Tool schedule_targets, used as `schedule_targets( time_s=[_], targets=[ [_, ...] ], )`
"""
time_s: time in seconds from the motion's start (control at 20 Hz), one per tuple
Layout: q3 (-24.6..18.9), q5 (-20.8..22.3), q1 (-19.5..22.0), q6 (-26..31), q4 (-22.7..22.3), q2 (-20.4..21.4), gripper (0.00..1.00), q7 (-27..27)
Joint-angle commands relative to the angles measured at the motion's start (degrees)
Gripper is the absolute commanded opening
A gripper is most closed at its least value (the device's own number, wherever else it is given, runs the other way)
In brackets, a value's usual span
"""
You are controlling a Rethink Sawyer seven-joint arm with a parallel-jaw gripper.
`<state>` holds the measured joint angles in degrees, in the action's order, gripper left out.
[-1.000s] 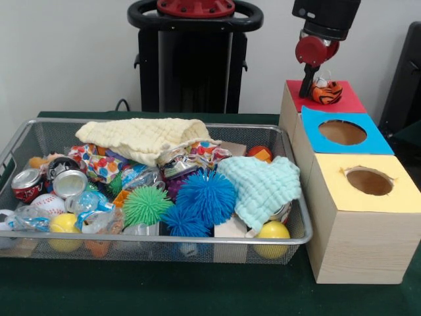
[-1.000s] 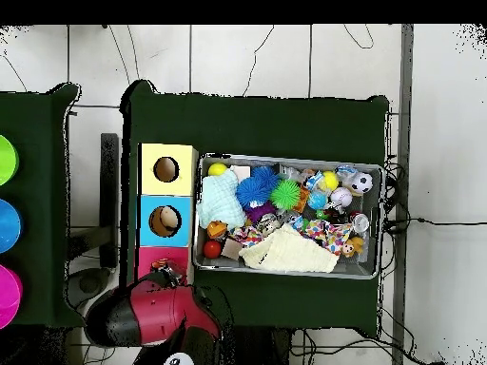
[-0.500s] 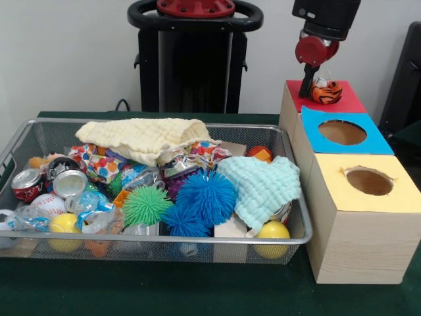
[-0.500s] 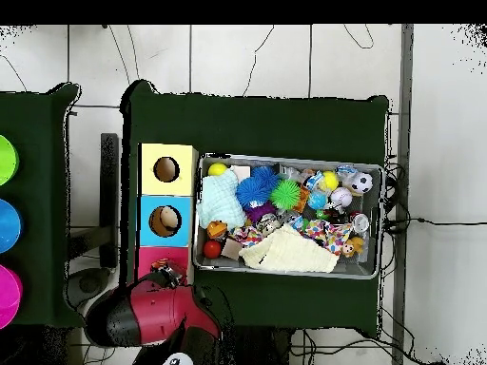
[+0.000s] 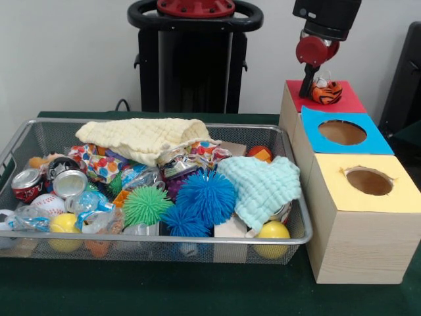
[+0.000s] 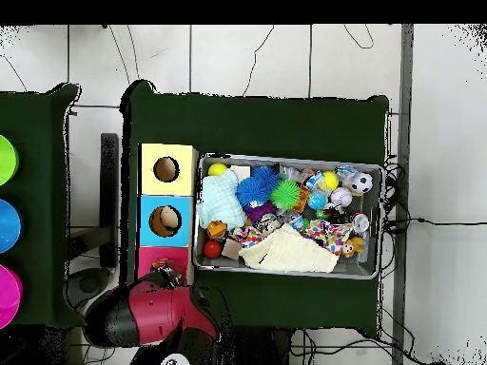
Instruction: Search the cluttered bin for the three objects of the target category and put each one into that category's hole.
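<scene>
An orange, black-striped plush tiger sits at the hole of the red-topped box, the farthest of three wooden boxes. My gripper comes down from above and is shut on the tiger; one black finger presses its left side and the other is hidden behind it. In the overhead view the red arm covers the gripper at the red box. The wire bin holds a yellow cloth, a mint cloth, blue spiky balls, a green spiky ball and cans.
The blue-topped box and the yellow-topped box stand in a row beside the bin, each with a round hole. Something pale lies in the blue box's hole. A second green table carries coloured discs.
</scene>
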<state>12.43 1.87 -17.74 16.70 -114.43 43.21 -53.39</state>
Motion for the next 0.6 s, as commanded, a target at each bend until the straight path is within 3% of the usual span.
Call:
schedule_targets(
  time_s=[0.05,0.6],
  targets=[
    [-3.64,-3.74,-1.77,-2.9,4.66,-5.79,0.0,-17.16],
    [-2.99,-4.5,-2.58,-3.6,4.76,-6.54,0.0,-17.21]
  ],
)
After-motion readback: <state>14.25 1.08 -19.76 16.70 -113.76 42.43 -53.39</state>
